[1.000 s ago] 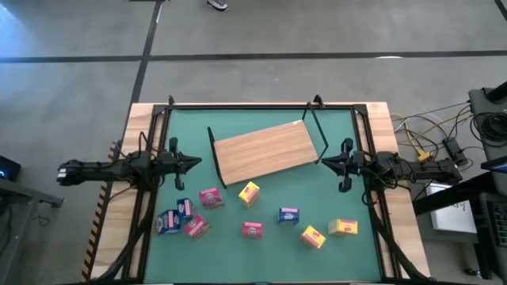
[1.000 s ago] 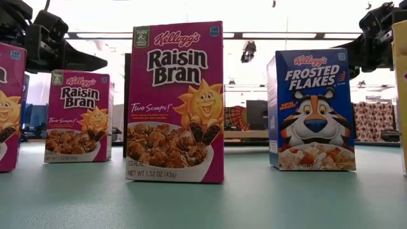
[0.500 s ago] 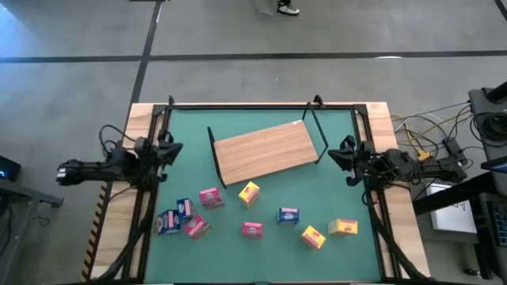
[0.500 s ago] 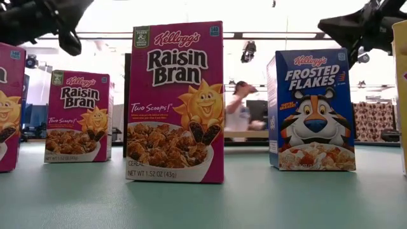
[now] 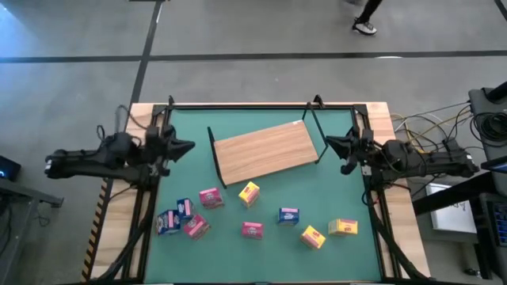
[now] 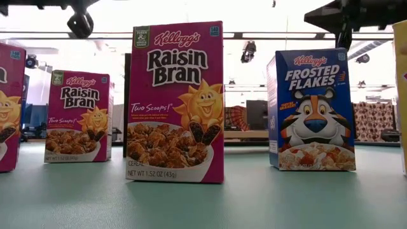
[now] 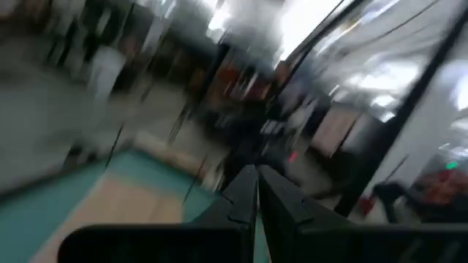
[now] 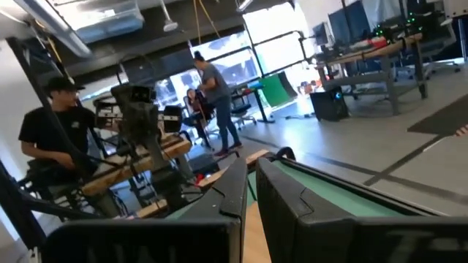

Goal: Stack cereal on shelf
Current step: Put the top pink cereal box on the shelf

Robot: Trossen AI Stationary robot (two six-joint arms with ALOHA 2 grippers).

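Magenta cardboard Kellogg's Raisin Bran box [image 6: 176, 102], blue Frosted Flakes box [image 6: 312, 109]; I see left gripper [image 5: 187, 146] and right gripper [image 5: 330, 142] jaws pressed together, holding nothing.

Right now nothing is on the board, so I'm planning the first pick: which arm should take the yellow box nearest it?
Probably the left gripper: the yellow box lies nearer to it than to the right gripper. Both are shut and empty.

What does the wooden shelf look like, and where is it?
The shelf is a flat, light-brown wooden board with thin black wire frames at its two ends. It lies at a slant on the green table, toward the far side, between the two arms. No cereal boxes sit on it, and neither gripper touches it.
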